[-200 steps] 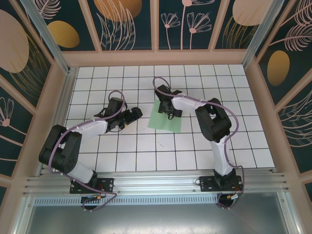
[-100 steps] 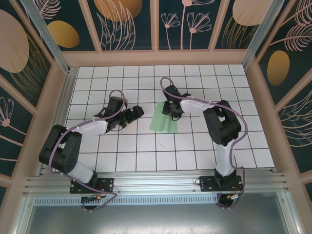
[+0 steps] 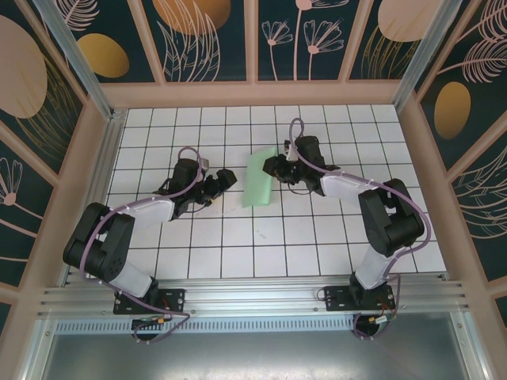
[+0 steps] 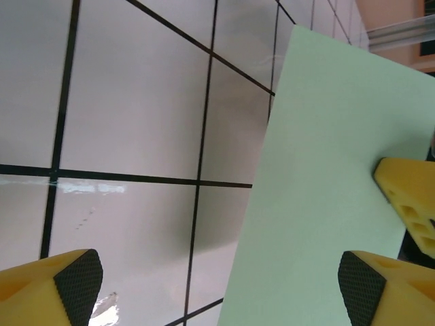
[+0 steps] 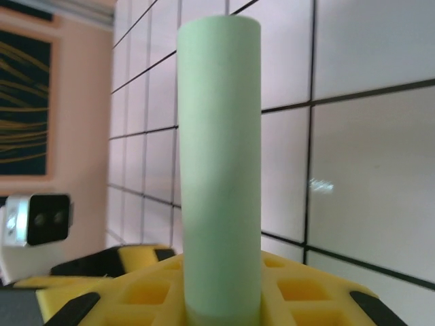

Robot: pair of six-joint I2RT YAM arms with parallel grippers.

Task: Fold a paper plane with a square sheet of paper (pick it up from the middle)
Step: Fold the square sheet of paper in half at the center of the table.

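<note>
The square sheet of paper (image 3: 260,178) is a plain pale mint green, unmarked. The desk (image 3: 238,249) is white tile ruled with a black grid. The left tool (image 3: 219,184) and right tool (image 3: 274,167) have yellow fingers (image 4: 408,204) with black pads (image 4: 78,278). The walls (image 3: 206,39) are dark teal with orange ovals and pale pink leaf and flower outlines.
</note>
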